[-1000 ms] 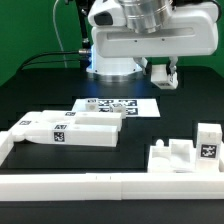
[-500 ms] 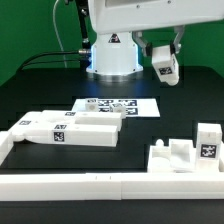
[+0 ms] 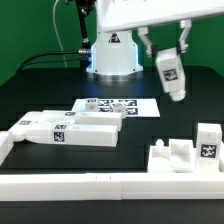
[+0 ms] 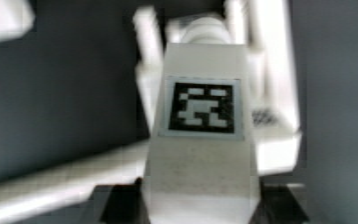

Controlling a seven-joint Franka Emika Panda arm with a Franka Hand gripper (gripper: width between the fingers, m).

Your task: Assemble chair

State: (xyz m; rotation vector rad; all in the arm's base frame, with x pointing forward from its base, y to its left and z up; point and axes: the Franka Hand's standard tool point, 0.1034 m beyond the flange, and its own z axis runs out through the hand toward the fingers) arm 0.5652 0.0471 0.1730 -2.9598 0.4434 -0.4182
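Tool [image 3: 167, 52] clamped on tagged chair bar [image 3: 172, 78], which hangs tilted under it, high off worktop [image 3: 40, 90]. Slotted chair part [image 3: 178, 155] lies below, nearer cam; prob best: straighten bar, descend slow, grip firm

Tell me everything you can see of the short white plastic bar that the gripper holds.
The white plastic bar is short, blocky and smooth, with one square black-and-white tag on its face. It hangs tilted in the air above the black table, clamped at its upper end by the gripper; nothing else touches it.
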